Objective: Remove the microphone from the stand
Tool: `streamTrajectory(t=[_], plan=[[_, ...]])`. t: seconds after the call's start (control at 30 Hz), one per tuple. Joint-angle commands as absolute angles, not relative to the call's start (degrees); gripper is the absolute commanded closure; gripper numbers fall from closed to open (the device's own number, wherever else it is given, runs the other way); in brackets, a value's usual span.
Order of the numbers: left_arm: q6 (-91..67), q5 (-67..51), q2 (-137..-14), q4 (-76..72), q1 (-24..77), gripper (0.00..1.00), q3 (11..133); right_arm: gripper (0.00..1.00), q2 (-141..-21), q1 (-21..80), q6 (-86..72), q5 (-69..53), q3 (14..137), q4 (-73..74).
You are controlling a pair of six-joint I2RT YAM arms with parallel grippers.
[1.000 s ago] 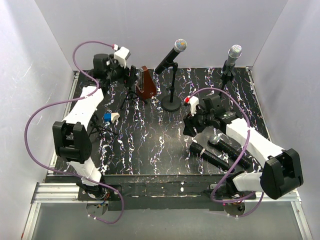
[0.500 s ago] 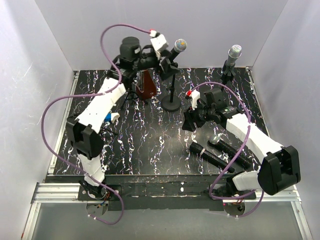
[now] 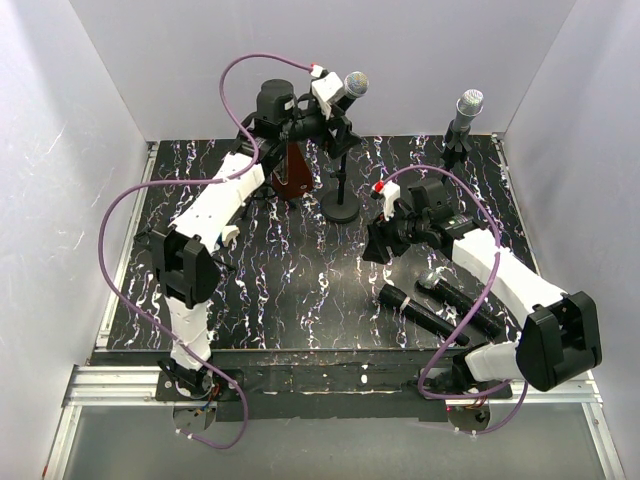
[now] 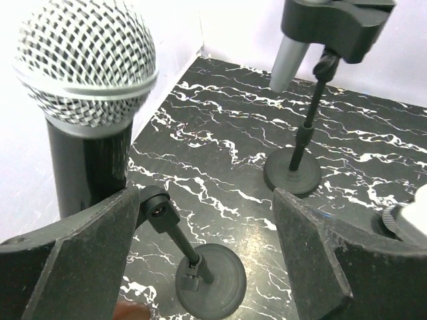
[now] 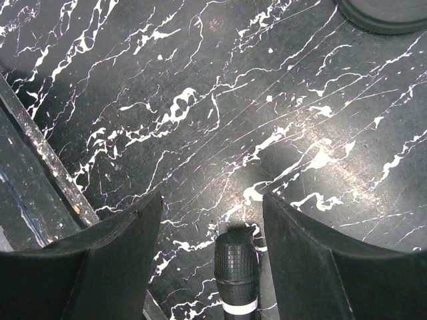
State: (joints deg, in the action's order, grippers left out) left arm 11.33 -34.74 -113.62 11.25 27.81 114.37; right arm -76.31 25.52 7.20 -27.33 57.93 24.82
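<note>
Top external: microphone between brown pyramid and second stand.

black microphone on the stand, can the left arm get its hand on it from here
Probably yes: the left hand is open right at the microphone, nothing between them, though it sits by one finger, off-centre.

There were four microphones, two stands, one brown block and two robot arms.
</note>
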Motion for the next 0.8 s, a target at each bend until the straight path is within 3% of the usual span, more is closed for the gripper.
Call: streamTrajectory(t=[0.0,0.17,0.47,0.63,0.77], plan=[[13.3,-37.3,-105.7,13.0,27.7,0.20,115.1,0.31,-74.2,25.2,6.5,-28.4,57.2,22.8],[16.5,-36.5,-103.4,22.2,27.7,0.17,117.0,0.31,-73.7,25.2,7.5,-28.7,57.5,23.5],[16.6,-26.4,-110.6,13.4,27.8,0.12,121.5,0.32,-75.1,25.2,8.4,-29.4,58.6,24.2],[17.8,-29.4,-116.9,13.0,27.8,0.15,126.6,0.32,-75.5,25.2,6.7,-30.1,57.7,21.2],[17.0,-30.8,-118.5,11.0,27.8,0.23,127.1,0.32,-74.9,25.2,6.6,-30.5,57.0,20.5]])
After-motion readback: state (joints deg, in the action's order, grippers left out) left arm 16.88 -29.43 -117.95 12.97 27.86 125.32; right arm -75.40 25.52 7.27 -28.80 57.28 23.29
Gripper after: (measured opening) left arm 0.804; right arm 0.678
